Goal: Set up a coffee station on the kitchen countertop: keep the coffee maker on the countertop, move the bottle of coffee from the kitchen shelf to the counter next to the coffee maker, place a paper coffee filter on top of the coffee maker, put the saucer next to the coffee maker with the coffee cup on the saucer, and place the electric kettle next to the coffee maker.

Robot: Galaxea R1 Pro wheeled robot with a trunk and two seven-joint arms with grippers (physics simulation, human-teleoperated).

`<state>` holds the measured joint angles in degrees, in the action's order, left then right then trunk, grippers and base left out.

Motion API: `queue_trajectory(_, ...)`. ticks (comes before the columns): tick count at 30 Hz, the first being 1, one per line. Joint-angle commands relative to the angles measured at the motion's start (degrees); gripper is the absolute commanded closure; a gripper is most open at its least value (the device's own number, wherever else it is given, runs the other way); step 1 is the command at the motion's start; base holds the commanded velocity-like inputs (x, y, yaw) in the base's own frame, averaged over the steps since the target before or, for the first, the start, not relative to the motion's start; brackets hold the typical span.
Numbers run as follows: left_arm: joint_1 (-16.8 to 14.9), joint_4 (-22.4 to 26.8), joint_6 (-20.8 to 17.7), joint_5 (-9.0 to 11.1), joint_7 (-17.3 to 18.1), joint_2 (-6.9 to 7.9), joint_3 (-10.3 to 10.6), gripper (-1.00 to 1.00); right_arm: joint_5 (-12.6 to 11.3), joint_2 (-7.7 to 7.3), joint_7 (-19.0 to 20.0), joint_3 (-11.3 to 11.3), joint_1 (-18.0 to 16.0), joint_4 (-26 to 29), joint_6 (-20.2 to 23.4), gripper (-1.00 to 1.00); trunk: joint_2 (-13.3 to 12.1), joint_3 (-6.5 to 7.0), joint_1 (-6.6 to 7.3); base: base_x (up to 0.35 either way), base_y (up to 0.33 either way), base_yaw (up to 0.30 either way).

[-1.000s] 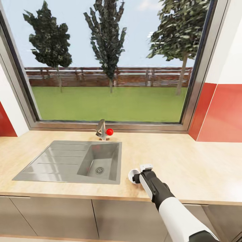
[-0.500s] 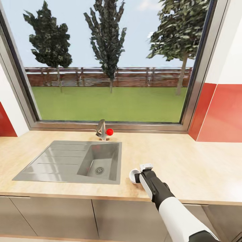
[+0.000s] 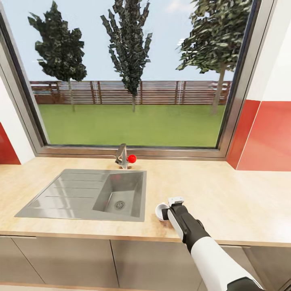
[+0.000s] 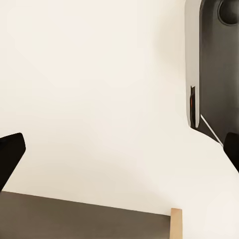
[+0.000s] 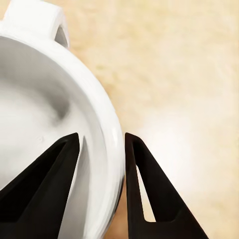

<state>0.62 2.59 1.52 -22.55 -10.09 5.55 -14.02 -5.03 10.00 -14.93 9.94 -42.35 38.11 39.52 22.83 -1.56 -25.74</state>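
A long light wood-grain table (image 3: 226, 194) runs under a wide window (image 3: 133, 72) that looks onto a lawn, trees and a slatted fence, with grey cabinet fronts (image 3: 133, 258) below and red wall panels (image 3: 266, 137) to the right. Near the table's front edge, just right of the steel sink (image 3: 89, 194), stands the white coffee cup (image 3: 161, 211), upright on the bare wood. The right end effector (image 3: 169, 210) reaches over it from the near side, its black-and-white arm rising from the lower right. Seen close from the right wrist, the cup's rim (image 5: 107, 134) passes between the two black fingers (image 5: 144, 189): one finger sits inside the bowl, the other outside the wall, closed narrowly on that rim, and the cup's handle (image 5: 42, 20) points away from them. Behind the sink stands a tap (image 3: 121, 155) with a red knob (image 3: 132, 158). The left end effector (image 4: 119, 159) has its dark fingertips (image 4: 10, 154) spread wide apart, with nothing between them, before a pale surface.
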Motion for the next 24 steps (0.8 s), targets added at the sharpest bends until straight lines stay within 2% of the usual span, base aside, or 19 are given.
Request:
queue_trajectory(1,0.0,0.0,0.2,-0.6,-0.1,-0.01,-0.5,-1.0,-1.5,0.0,-0.4,0.2,0.0,-0.6,0.0,1.0,0.1,-0.13,-0.05,0.0,0.0,0.0)
queue_trajectory(10,0.0,0.0,0.2,-0.6,-0.1,-0.01,-0.5,-1.0,-1.5,0.0,-0.5,0.2,0.0,0.4,0.0,1.0,0.1,-0.13,-0.05,0.0,0.0,0.0)
queue_trajectory(24,0.0,0.3,0.9,-0.7,-0.1,-0.08,-0.5,-1.0,-1.6,0.0,-0.5,0.5,0.0,14.6,0.3,1.0,0.1,-0.13,-0.05,0.0,0.0,0.0)
